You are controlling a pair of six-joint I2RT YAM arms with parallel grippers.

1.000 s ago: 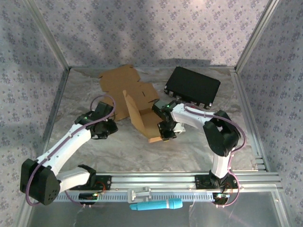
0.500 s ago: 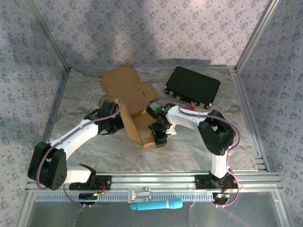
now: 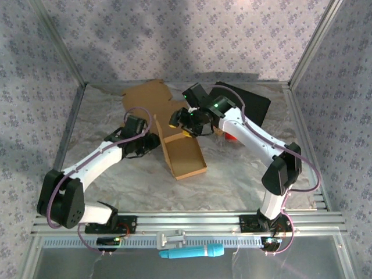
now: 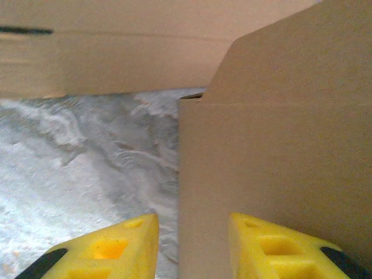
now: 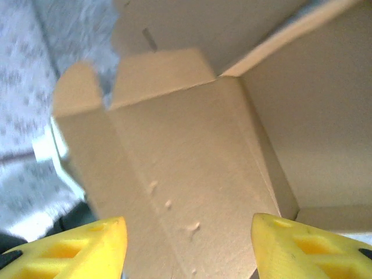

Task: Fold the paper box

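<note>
A: Found the flat brown cardboard paper box (image 3: 185, 156)?

B: Found it on the crinkled silver table (image 3: 232, 180), spread from near the far edge, left of middle, down toward the centre. Saw one long panel reaching nearest the centre, with a side wall raised along its left.

A: Checked the left gripper (image 3: 153, 141)?

B: Spotted it at the left side of that raised wall, touching or just beside it; could not tell which from above. From the left wrist, saw the yellow left fingers (image 4: 122, 244) apart, with the upright cardboard edge standing in the gap and one finger in front of the brown face. Judged them not clamped on the card.

A: And the right gripper (image 3: 182, 120)?

B: Found it above the far part of the box, over the flaps, in the far half of the table. From the right wrist, saw the yellow right fingers (image 5: 75, 247) spread wide, holding nothing, with folded brown panels and a creased corner beyond them.

A: Noted anything else?

B: Noted a black rectangular case (image 3: 258, 104) near the far right corner, partly behind the right arm. Also noted a small red object (image 3: 231, 138) beside that arm, too hidden to name, and a light blue cylindrical tool (image 3: 192, 252) beyond the near edge.
</note>
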